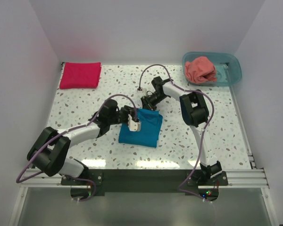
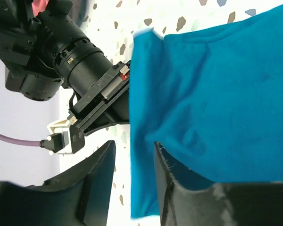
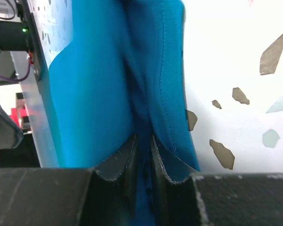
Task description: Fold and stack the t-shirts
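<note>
The teal-blue t-shirt [image 1: 141, 128] lies partly folded at the table's middle. My left gripper [image 1: 133, 123] is at its far edge, towards the left, jaws open, with the shirt's edge [image 2: 141, 179] hanging between the fingers [image 2: 96, 183]. My right gripper [image 1: 148, 102] is at the shirt's far edge, slightly open at a fold of the blue cloth [image 3: 108, 84]; the right wrist view shows the pads [image 3: 127, 155] not pinching it. The crimson-magenta t-shirt [image 1: 80, 75] lies folded at the back left. The salmon-coral t-shirt [image 1: 200, 69] is bunched in the tub.
A translucent teal plastic tub [image 1: 231, 70] stands at the back right corner. The speckled table [image 1: 220, 119] is walled by white panels on three sides. The right arm's gripper body [image 2: 89, 89] shows close by in the left wrist view.
</note>
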`<action>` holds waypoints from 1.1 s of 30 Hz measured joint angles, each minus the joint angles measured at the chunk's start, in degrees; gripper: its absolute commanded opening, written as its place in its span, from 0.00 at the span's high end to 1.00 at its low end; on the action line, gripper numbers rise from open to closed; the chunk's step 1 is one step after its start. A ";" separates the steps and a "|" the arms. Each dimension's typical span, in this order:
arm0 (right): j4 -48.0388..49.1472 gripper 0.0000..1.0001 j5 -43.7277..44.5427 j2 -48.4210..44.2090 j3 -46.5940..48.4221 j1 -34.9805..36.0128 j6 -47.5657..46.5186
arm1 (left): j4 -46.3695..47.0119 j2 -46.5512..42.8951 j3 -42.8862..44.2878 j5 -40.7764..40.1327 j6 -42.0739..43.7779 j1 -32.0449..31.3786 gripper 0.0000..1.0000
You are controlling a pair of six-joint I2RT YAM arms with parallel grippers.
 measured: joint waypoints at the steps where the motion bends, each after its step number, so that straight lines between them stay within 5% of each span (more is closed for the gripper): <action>1: -0.46 0.80 0.31 0.00 0.39 0.00 -0.37 | 1.07 -0.59 -0.79 -0.02 0.46 0.00 0.51; 9: -3.82 0.76 3.63 0.00 6.32 -0.02 -2.75 | 3.43 -8.96 -3.96 0.09 1.79 0.00 0.49; 14: -5.29 0.57 6.69 -0.15 12.74 -0.74 -4.07 | -1.49 -13.66 -3.06 -0.24 -1.09 0.07 0.37; 17: -5.42 0.35 9.05 -1.16 14.71 -2.12 -5.14 | -10.32 -12.37 2.47 0.26 -6.12 1.66 0.33; 20: -5.97 0.27 10.91 -3.43 14.75 -4.92 -6.21 | -22.71 -5.51 15.56 3.26 -12.24 6.82 0.23; 27: -6.43 0.31 11.96 -11.32 6.51 -11.26 -6.45 | -50.47 20.09 48.43 15.96 -18.80 18.10 0.26; 33: -4.02 0.39 13.75 -13.07 -2.67 -9.90 -2.75 | -63.95 34.21 55.10 19.74 -21.31 19.37 0.30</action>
